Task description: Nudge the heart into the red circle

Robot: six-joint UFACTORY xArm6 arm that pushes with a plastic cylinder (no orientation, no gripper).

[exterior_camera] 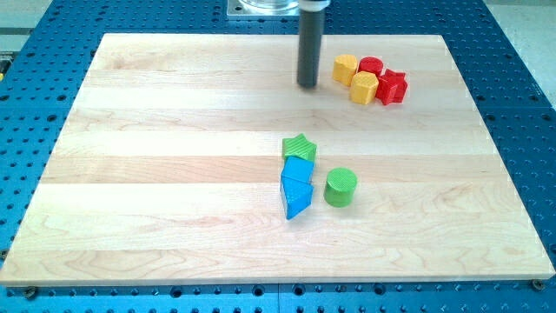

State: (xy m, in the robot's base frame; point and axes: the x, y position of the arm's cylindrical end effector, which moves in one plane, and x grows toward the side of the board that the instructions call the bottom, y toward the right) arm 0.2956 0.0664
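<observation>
We count eight blocks on the wooden board [174, 217], in two groups well apart. Far right lie four packed together: a yellow heart [346, 68], a red circle [371, 66] touching its right side, a yellow hexagon [364, 87] just nearer, and a red star [393, 87] at the group's right end. Near the board's middle sit four more: a green star [300, 147], a blue cube [298, 169] touching it on the near side, a blue triangle [296, 198] nearest of all, and a green cylinder [340, 187] just right of the blue pair. We carry no pincer, only a rod; my tip [307, 84] rests on the board just left of the yellow heart, apart from it.
</observation>
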